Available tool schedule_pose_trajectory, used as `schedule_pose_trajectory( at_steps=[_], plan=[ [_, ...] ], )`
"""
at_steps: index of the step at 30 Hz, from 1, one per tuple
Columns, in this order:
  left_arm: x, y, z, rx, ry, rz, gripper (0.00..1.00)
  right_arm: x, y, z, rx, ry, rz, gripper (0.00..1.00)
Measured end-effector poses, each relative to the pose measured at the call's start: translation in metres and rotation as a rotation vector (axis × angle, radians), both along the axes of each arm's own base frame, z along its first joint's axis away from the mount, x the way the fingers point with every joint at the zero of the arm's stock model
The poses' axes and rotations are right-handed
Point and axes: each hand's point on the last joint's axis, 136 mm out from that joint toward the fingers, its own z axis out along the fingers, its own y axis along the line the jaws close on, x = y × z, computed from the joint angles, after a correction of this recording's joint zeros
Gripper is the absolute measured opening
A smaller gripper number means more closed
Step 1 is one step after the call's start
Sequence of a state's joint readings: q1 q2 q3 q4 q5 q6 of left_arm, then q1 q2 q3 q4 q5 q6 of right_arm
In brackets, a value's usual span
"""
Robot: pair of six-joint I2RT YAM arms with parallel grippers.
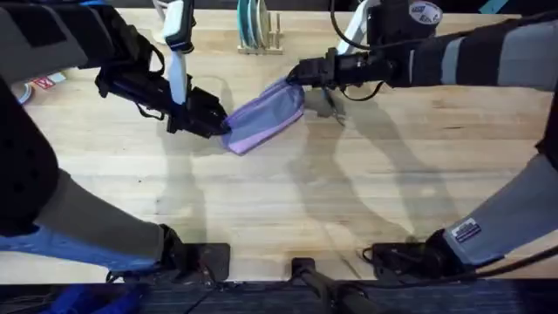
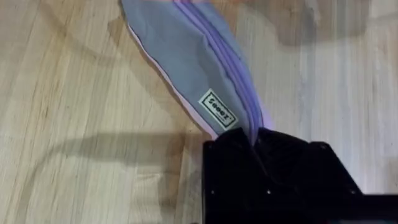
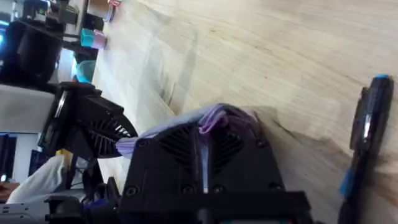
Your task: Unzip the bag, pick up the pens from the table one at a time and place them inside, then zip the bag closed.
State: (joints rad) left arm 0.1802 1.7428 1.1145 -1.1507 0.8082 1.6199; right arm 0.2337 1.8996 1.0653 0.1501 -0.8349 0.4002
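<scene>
A: Where is the soft lavender fabric pouch (image 1: pixel 264 118)?

B: Held above the pale plank-strip wooden table (image 1: pixel 279 201), toward its far edge, centrally. It is looking long and creased, with a small printed label (image 2: pixel 218 109) beside the zipper ridge.

A: Grippers?

B: The black left gripper (image 1: pixel 220 124) is clamping the pouch's near end; the black right gripper (image 1: pixel 296 77) is pinching its far end.

A: Anything obscured?

B: A dark pen with blue tips (image 3: pixel 367 134) is lying beside the pouch, partly cut off.
</scene>
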Motion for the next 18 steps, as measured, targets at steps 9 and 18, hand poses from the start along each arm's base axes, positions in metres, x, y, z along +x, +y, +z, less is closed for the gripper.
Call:
schedule_pose_trajectory(
  at_steps=[9,18],
  plan=[
    [0.000,0.000,0.000,0.000,0.001,0.000,0.044,0.000,-0.001,0.012,-0.008,-0.048,0.007,0.030],
    [0.002,-0.002,0.001,-0.011,-0.010,0.001,0.044,0.000,-0.003,0.047,-0.011,-0.142,-0.002,0.031]
  ],
)
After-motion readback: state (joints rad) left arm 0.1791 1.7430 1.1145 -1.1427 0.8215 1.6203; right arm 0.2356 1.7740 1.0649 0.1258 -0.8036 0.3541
